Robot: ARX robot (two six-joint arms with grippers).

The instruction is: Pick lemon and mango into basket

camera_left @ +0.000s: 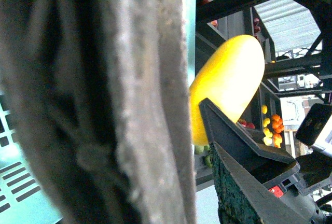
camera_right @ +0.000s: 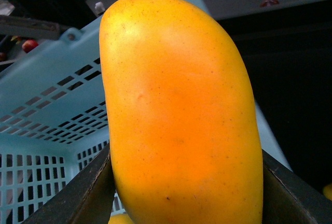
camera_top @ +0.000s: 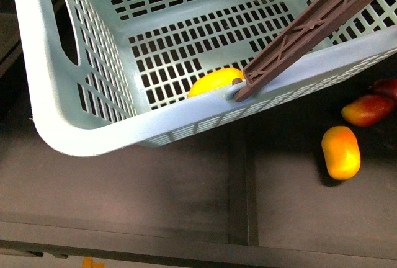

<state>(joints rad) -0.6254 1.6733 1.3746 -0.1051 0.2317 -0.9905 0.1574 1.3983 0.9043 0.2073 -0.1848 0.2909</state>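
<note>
Smooth oblong orange-yellow mango point(camera_right: 181, 115), nearest the lens, is clamped in right hand point(camera_right: 189, 193) close over light aqua slotted plastic basket point(camera_top: 93, 138), which fills front view toward 12 o'clock; positioned for a drop, I judge. Left hand point(camera_left: 194, 123) pinches brown handle of the same basket.

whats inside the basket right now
One yellow fruit lies on the slotted floor of the basket, against the near wall. The rim and the foot of the brown handle cover its lower side, so its full shape cannot be seen.
</note>
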